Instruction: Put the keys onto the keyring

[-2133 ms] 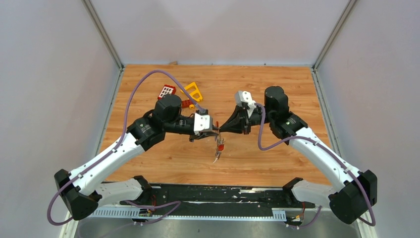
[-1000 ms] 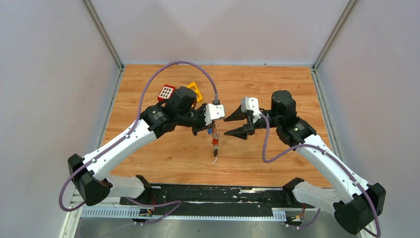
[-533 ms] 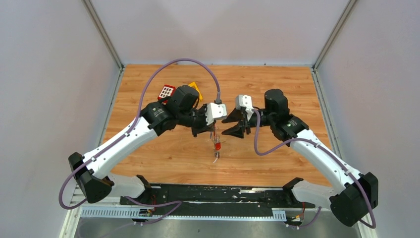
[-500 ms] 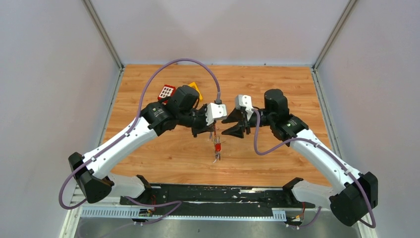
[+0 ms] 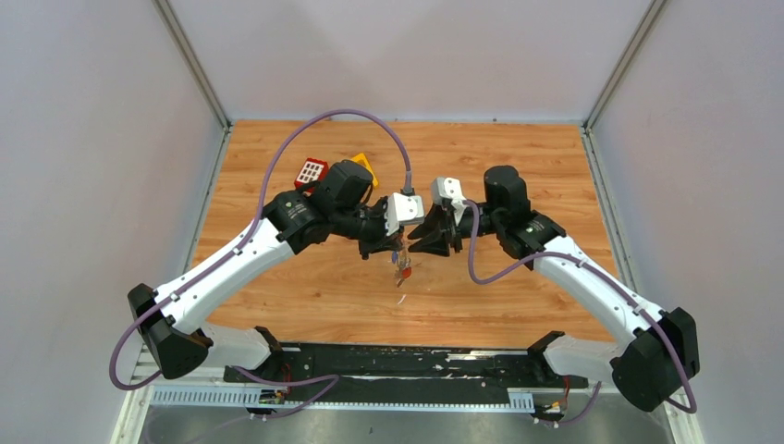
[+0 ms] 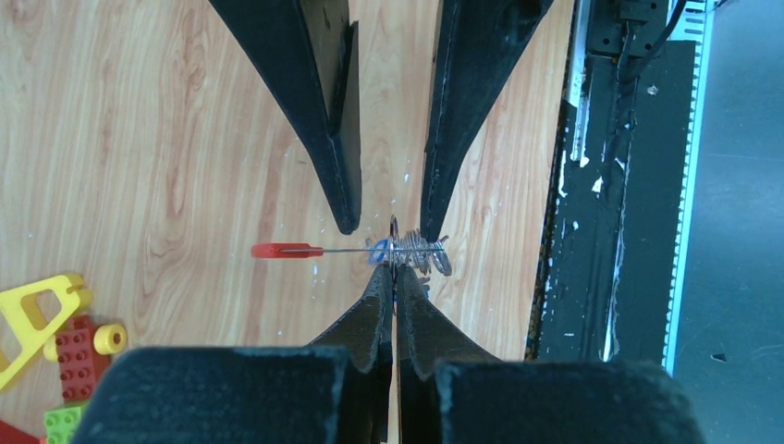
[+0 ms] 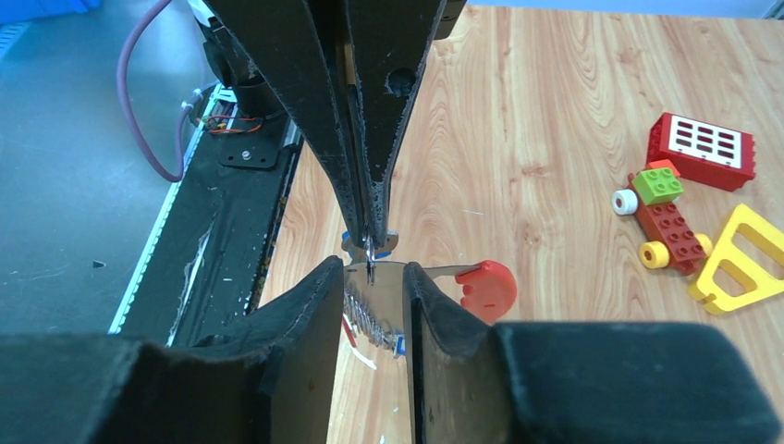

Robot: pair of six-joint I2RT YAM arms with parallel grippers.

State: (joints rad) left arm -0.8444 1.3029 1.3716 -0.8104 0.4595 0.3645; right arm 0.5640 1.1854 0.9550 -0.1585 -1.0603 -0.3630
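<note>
My left gripper [image 6: 395, 273] is shut on the keyring [image 6: 394, 242], a thin metal ring seen edge-on, and holds it above the table. From the ring hang a red-headed key [image 7: 487, 289], a blue-headed bit [image 6: 377, 250] and a small metal coil [image 6: 427, 253]. My right gripper [image 7: 370, 273] faces the left one tip to tip. Its jaws are narrowly open on either side of the ring. The red key's silver blade [image 7: 384, 294] lies crosswise between its fingers, and they do not clamp it. In the top view the bunch [image 5: 402, 268] dangles below both grippers.
Toy blocks lie at the back left: a red block with a white grid [image 5: 312, 171], a yellow triangular frame [image 7: 740, 259], and red and green bricks [image 7: 666, 213]. The black rail [image 5: 398, 365] runs along the table's near edge.
My right arm has moved left up to the left gripper, and its jaws have opened and are now closing around the ring. The left gripper has shut on the ring, and the hanging bunch has swung slightly.
</note>
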